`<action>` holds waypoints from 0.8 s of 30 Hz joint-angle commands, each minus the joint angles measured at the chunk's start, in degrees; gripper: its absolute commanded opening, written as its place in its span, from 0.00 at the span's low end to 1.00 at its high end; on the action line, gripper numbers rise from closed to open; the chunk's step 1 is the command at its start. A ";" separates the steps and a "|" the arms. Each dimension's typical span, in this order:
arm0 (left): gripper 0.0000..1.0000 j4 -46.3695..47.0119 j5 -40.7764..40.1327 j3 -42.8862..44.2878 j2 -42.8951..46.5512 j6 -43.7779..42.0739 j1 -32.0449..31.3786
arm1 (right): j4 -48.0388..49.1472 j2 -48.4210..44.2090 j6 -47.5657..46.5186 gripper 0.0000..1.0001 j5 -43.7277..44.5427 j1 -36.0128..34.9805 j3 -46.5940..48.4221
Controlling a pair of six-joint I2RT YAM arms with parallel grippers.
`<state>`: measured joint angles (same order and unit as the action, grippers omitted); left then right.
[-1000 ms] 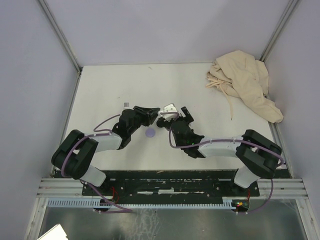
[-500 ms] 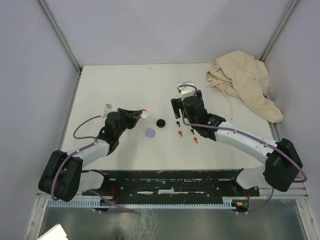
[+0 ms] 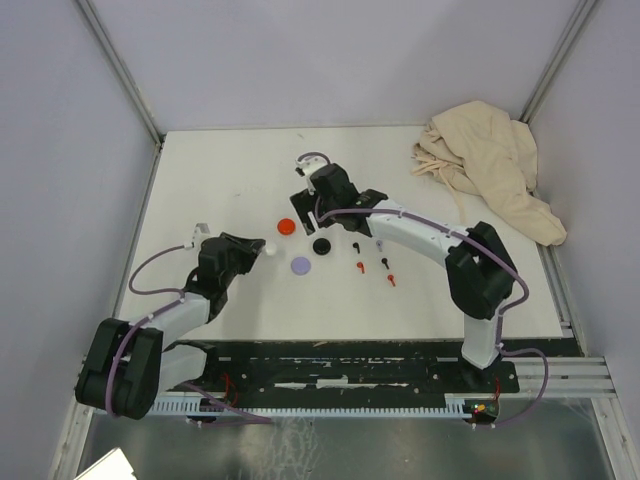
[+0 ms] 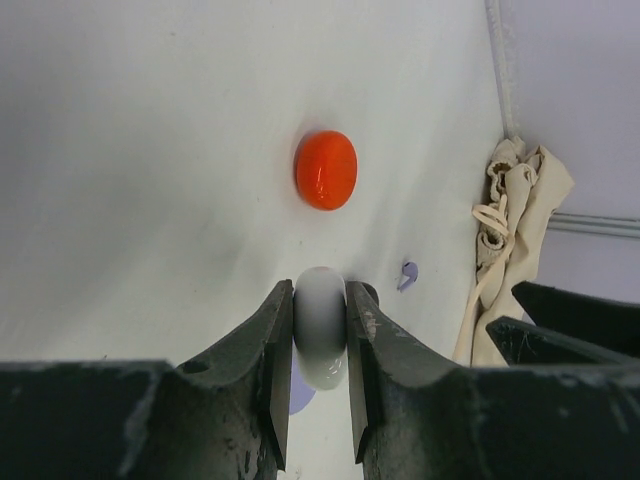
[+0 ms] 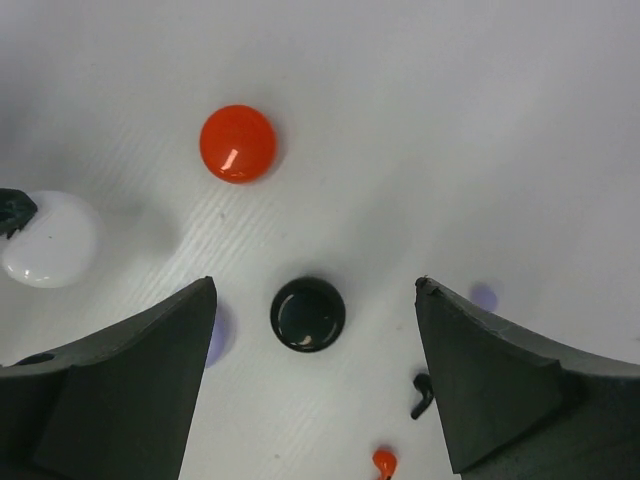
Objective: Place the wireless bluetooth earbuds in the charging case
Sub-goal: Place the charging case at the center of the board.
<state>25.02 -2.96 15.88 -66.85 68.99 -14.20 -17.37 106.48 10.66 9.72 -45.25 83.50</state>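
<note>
My left gripper (image 4: 321, 290) is shut on a white round charging case (image 4: 320, 330), which lies about flat between the jaws just above the table; in the top view the white case (image 3: 268, 246) shows at the left gripper (image 3: 260, 248). My right gripper (image 5: 315, 283) hangs open above a black round case (image 5: 307, 313), apart from it. A red case (image 5: 238, 143) lies beyond it. The earbuds lie loose on the table: a black one (image 5: 422, 395), a red one (image 5: 384, 461), and a lavender one (image 4: 407, 273).
A lavender round case (image 3: 300, 266) lies near the black case (image 3: 321, 245). More red and black earbuds (image 3: 361, 267) sit right of them. A crumpled beige cloth (image 3: 490, 165) fills the far right corner. Walls close in the table on three sides.
My right gripper has swung left, from over the earbuds to above the black case. My left gripper has drawn back toward the near left with the white case, uncovering the red case.
</note>
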 commanded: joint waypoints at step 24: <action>0.03 10.86 0.11 -2.07 -7.50 -10.42 1.80 | -3.42 26.32 -2.04 0.88 -11.98 -1.01 29.34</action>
<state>30.20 -3.79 13.74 -72.69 61.49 -12.82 -21.12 131.07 9.37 -2.00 -45.76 108.73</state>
